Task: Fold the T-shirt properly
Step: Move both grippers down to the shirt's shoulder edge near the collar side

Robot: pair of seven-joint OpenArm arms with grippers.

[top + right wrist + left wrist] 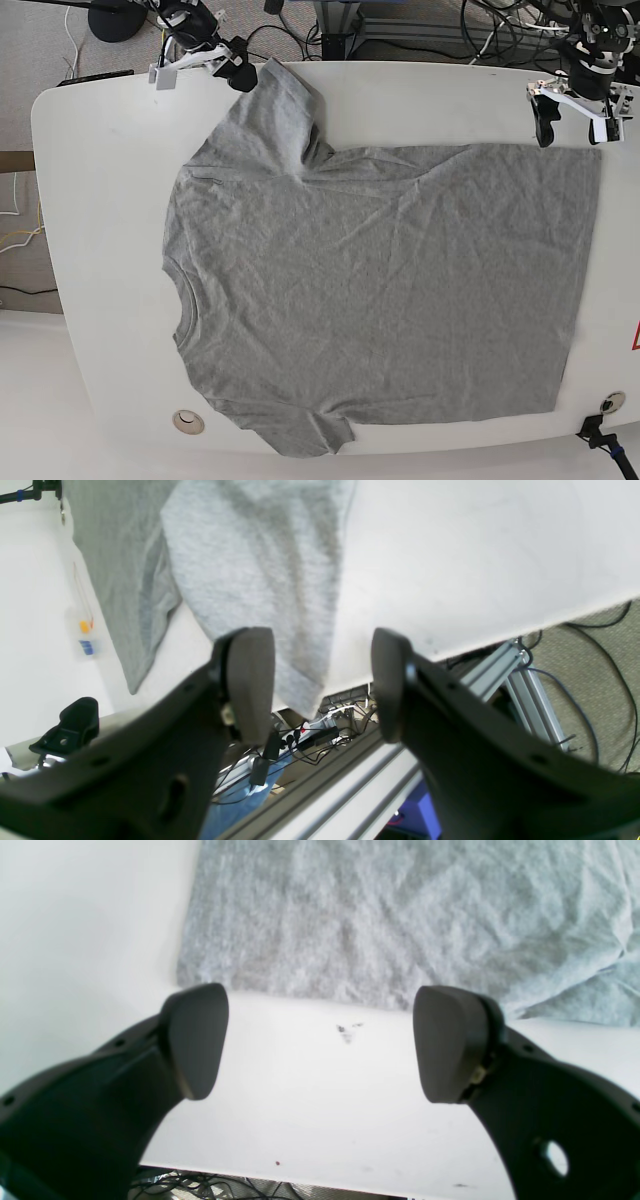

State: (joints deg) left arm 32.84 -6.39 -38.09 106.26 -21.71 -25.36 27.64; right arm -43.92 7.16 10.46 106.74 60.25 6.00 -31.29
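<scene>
You have the T-shirt [380, 290] spread flat across the white table [100, 200], filling the centre of the base view, with the crew neck toward the left of the frame, the hem [580, 280] along the right side, one sleeve [280, 105] pointing to the upper left and the other at the bottom edge. No lettering shows; the visible side is plain heather grey and wrinkled. Your right gripper [322, 682] sits at the upper left of the base view, beside the upper sleeve; in its wrist view the fingers [250, 680] are spread, nothing between them, and the sleeve end hangs slightly over the table edge above cables [310, 735] and an aluminium frame [520, 675]. Your left gripper [320, 1040] sits at the upper right of the base view, by the hem corner; its fingers [197, 1037] are spread wide over bare table, just short of the fabric edge. A small dark smudge [347, 1032] marks the table between them. The shirt's right part is cut off in the left wrist view.
</scene>
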